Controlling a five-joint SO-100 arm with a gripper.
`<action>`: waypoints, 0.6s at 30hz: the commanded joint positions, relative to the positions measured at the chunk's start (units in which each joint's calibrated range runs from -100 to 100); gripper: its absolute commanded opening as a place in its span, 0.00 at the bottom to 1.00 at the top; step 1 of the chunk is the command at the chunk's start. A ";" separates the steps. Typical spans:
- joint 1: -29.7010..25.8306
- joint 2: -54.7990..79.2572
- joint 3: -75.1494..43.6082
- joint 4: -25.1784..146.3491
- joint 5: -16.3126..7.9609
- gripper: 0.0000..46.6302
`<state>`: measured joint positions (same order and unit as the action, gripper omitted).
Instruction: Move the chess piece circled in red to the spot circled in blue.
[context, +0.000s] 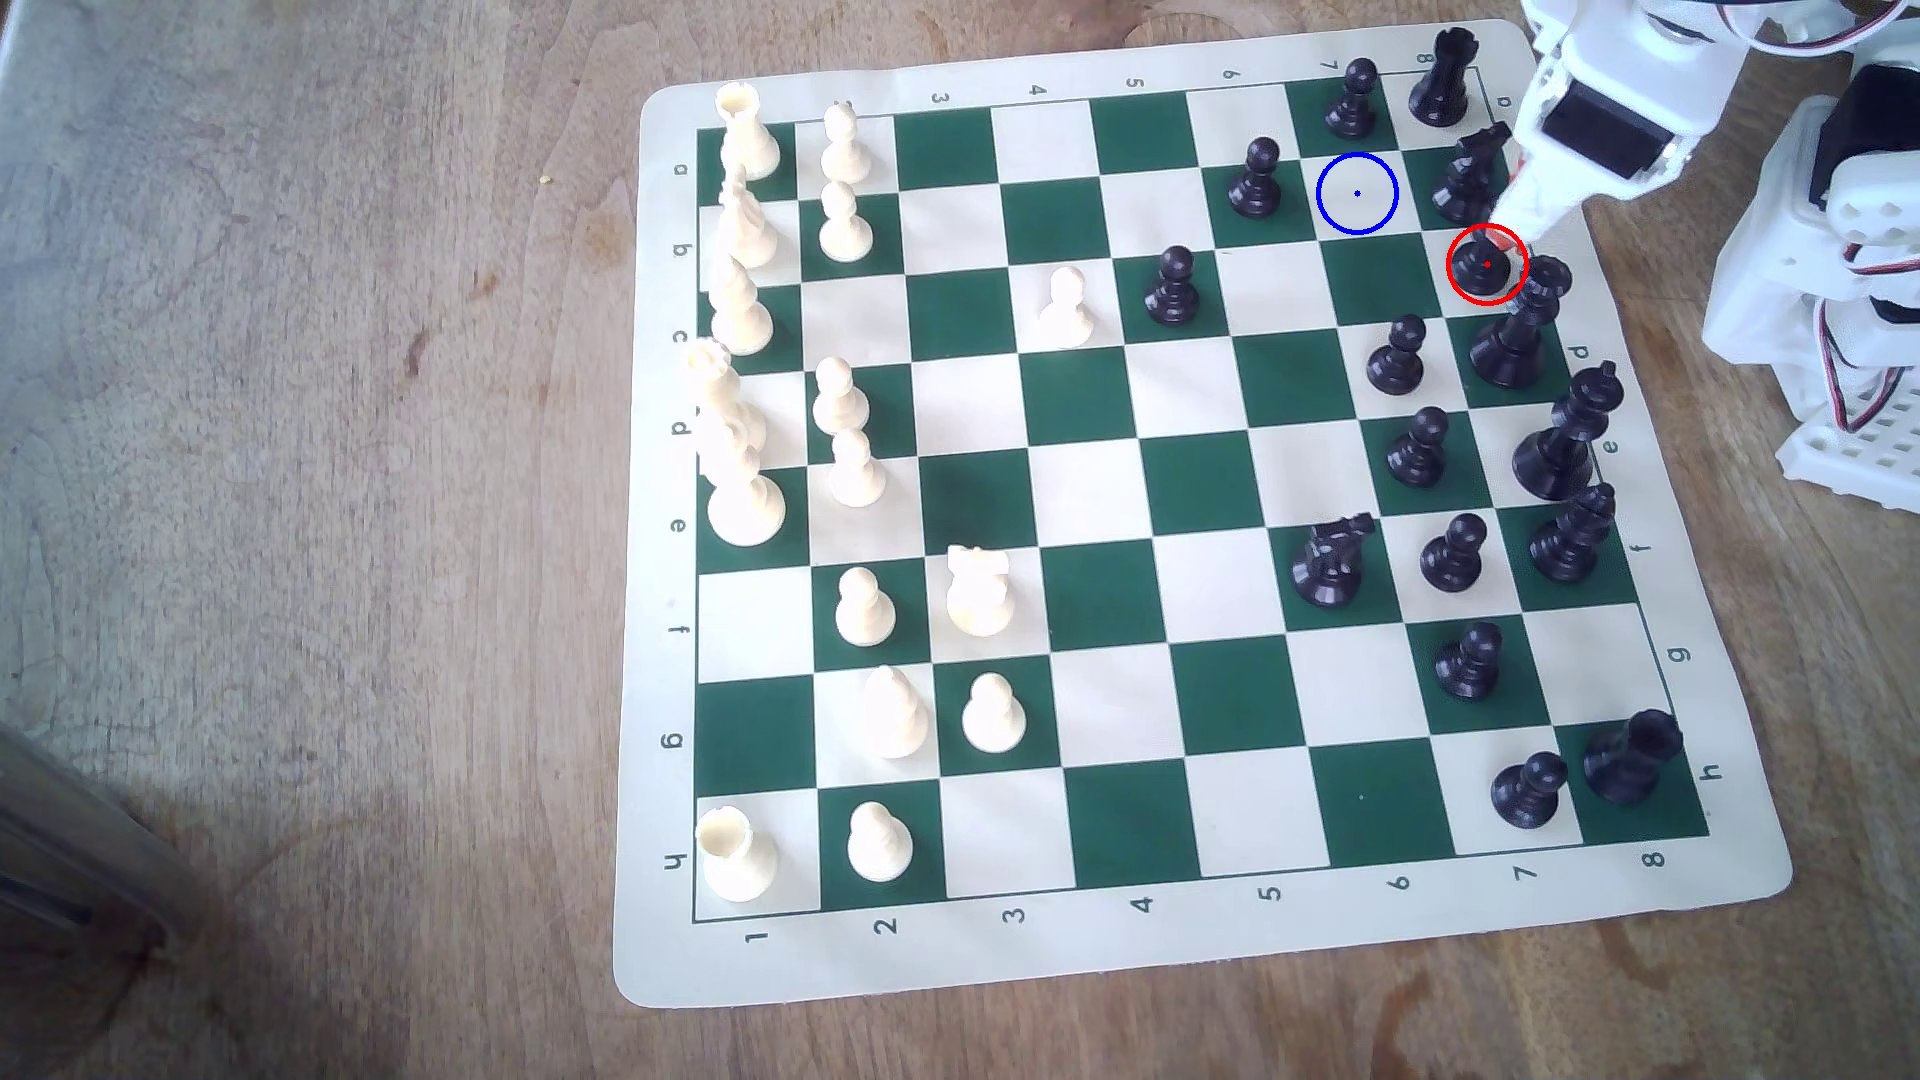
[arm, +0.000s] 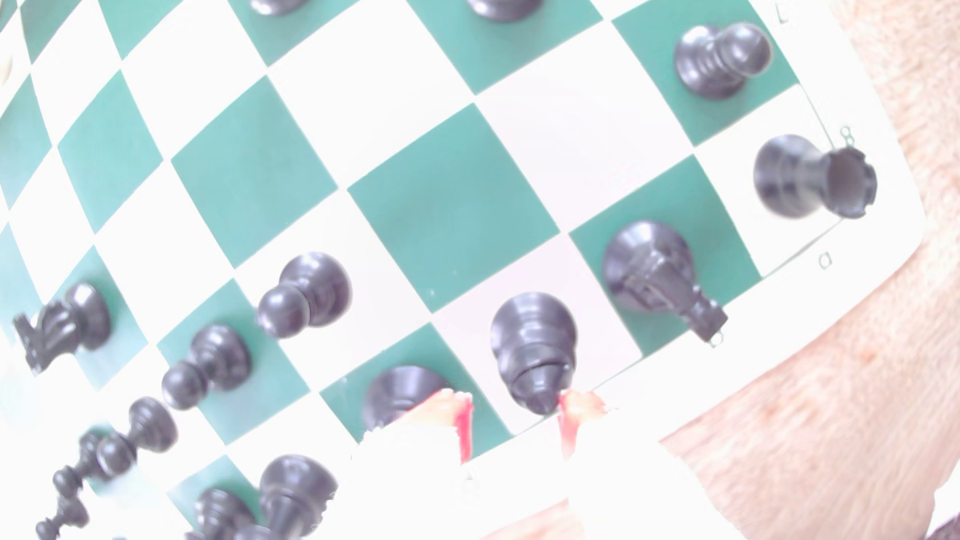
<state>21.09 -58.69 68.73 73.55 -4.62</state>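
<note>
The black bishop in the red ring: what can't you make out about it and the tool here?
- Exterior view: the bishop has its head hidden by the white arm.
- Wrist view: blur and glare hide whether the tool touches it.
- Wrist view: the picture's edge cuts off the tool's body.

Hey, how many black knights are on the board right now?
2. One black horse-headed knight stands on the green square right of the blue-ringed cream square in the exterior view; the other stands lower, on another green square. None seems hidden.
</note>
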 joint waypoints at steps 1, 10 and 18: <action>0.54 -1.32 0.35 -1.39 0.00 0.21; 0.85 -0.73 3.98 -5.57 0.20 0.22; 1.63 -1.15 4.34 -5.98 0.93 0.26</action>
<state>22.49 -59.03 73.79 68.05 -4.03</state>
